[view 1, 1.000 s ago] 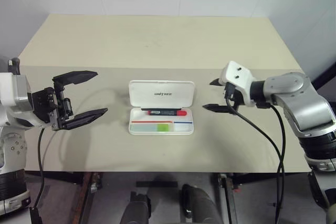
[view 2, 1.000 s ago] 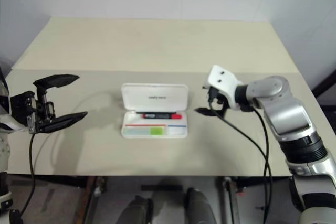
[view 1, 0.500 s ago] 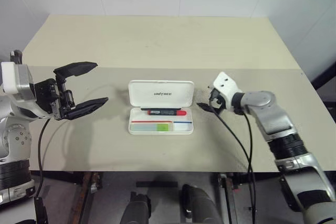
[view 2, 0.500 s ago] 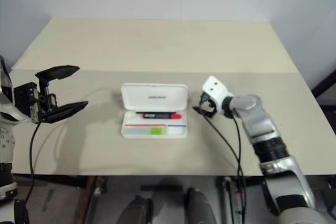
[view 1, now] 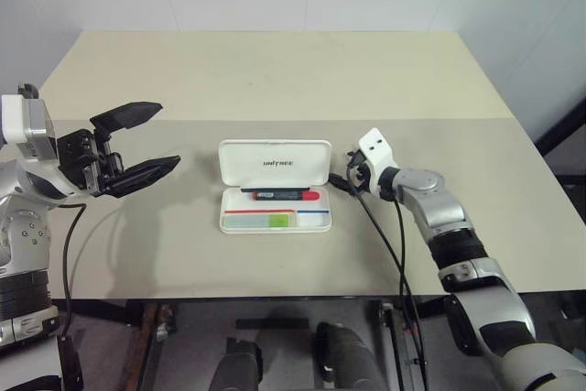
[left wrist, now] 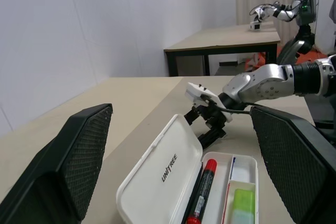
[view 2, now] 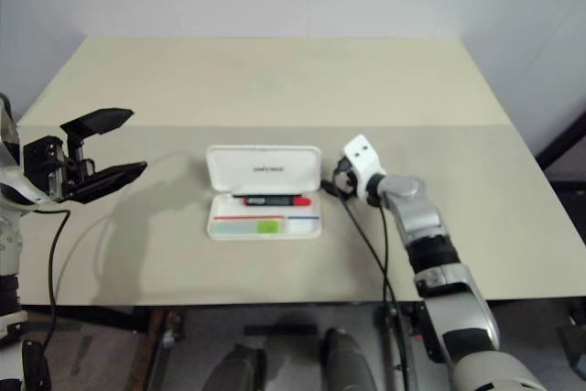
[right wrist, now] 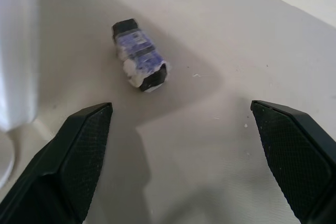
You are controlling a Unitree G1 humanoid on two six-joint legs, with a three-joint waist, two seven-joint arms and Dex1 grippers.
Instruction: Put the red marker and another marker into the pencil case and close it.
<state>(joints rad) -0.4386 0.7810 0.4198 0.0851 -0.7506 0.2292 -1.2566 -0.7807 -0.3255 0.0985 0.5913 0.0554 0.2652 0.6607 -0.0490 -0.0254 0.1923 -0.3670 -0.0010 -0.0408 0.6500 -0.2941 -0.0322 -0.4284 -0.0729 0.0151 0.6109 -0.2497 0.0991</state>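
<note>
The white pencil case (view 1: 275,162) lies open mid-table, its lid standing up at the back. Inside, the red marker (view 1: 286,195) rests along the rear compartment, and the light-green block (view 1: 281,221) sits in the front one. My right gripper (view 1: 342,177) is open and low over the table, just off the case's right end. In the right wrist view a small black object with a blue-and-white label (right wrist: 139,61) lies ahead of the open fingers (right wrist: 79,156), beside the case's edge (right wrist: 16,51). My left gripper (view 1: 169,135) hangs open well left of the case, holding nothing.
A black cable (view 1: 396,244) trails from my right wrist over the table's front edge. The beige table (view 1: 275,70) stretches bare behind the case. In the left wrist view, another table with a second robot arm (left wrist: 262,17) stands far behind.
My right arm has come down and moved left, so its open gripper now sits close to the case's right end. The left gripper has barely shifted. The case and marker have not moved.
</note>
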